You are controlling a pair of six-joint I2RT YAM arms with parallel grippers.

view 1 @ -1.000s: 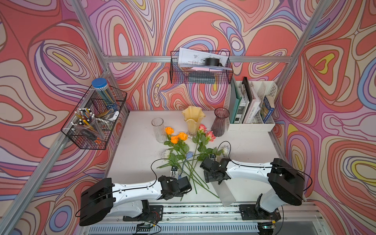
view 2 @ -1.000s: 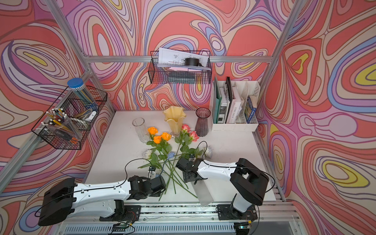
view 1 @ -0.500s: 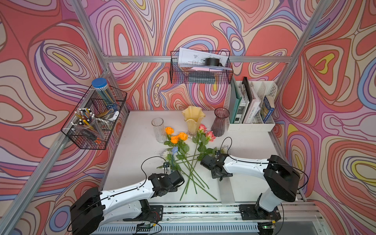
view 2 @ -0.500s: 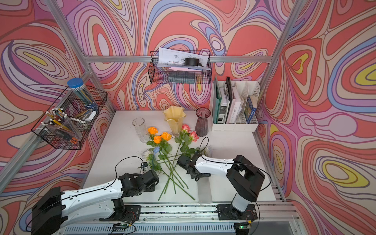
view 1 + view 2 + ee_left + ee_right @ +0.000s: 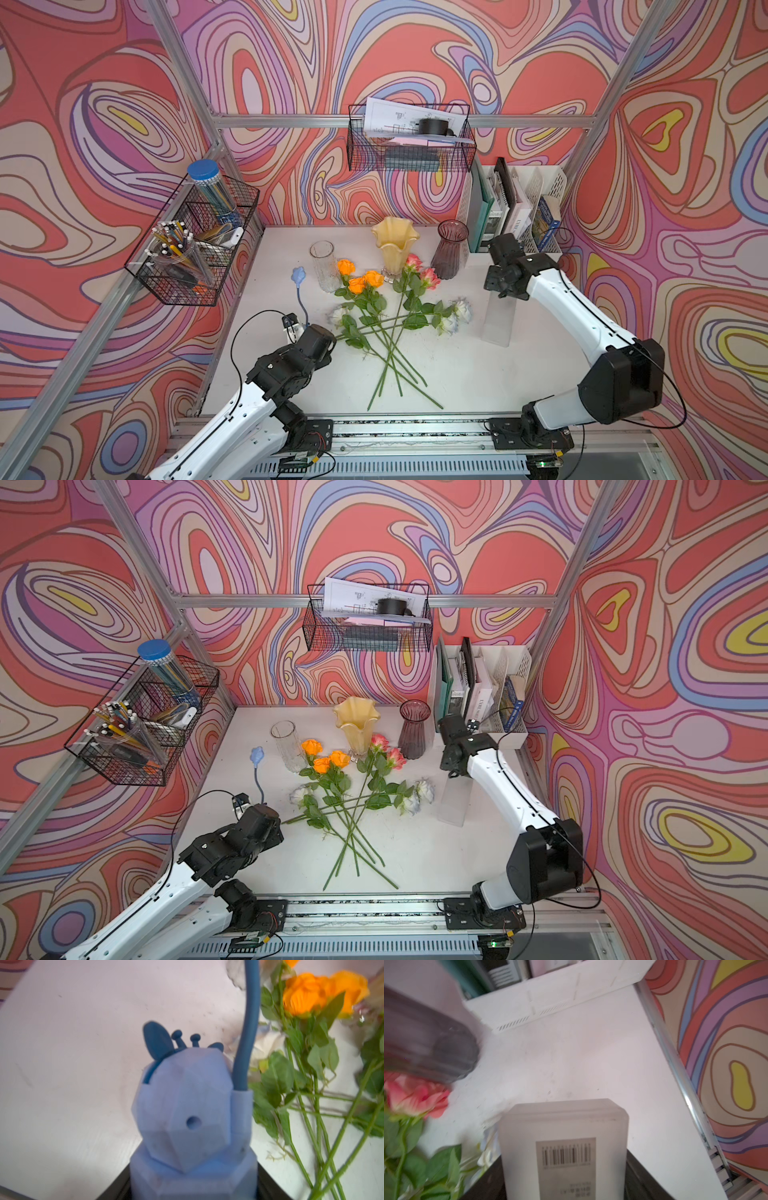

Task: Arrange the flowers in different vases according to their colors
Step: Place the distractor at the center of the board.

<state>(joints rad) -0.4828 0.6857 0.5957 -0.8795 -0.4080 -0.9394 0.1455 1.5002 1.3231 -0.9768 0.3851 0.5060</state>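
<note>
Flowers [image 5: 386, 316] are being found loose on the bench [image 5: 457, 374], stems crossed in one heap, heads just in front of the empty clear cylinder [image 5: 324, 266], yellow vase [image 5: 395, 245] and purple vase [image 5: 451, 249]. Left gripper [image 5: 297, 330] is being read as clamped on the blue toy [image 5: 187, 1109]; right gripper [image 5: 500, 286] as clamped on a frosted box [image 5: 496, 320]. Stems are being judged light, thin, springy and tangle-prone, best pinched mid-stem below the leaves, clear of the soft heads. Glass is being treated as fragile and tippy.
</note>
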